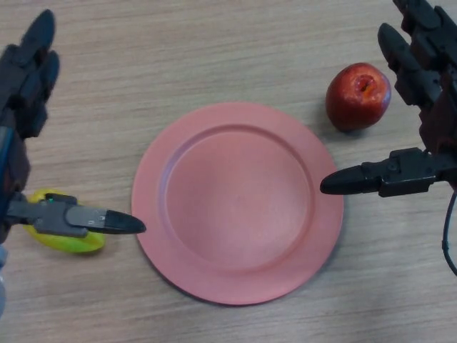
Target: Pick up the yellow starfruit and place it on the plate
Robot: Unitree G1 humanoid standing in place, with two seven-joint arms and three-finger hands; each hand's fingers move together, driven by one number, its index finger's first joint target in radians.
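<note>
The left hand [28, 107], at the frame's left edge, has relaxed, spread fingers, its thumb hiding much of the glossy yellow starfruit [71, 243] on the wood-grain bench [214, 50], lower left. Beside it lies the round matte pink plate [193, 264]. Upper right, the right hand [428, 78] hangs open near a shiny red apple [357, 96].

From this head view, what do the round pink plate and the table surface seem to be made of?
The round pink plate looks like matte plastic or melamine: an even colour with only a soft sheen, though glazed ceramic is possible. The light brown table surface looks like wood or wood-print laminate: fine parallel grain lines, a dull finish.
</note>
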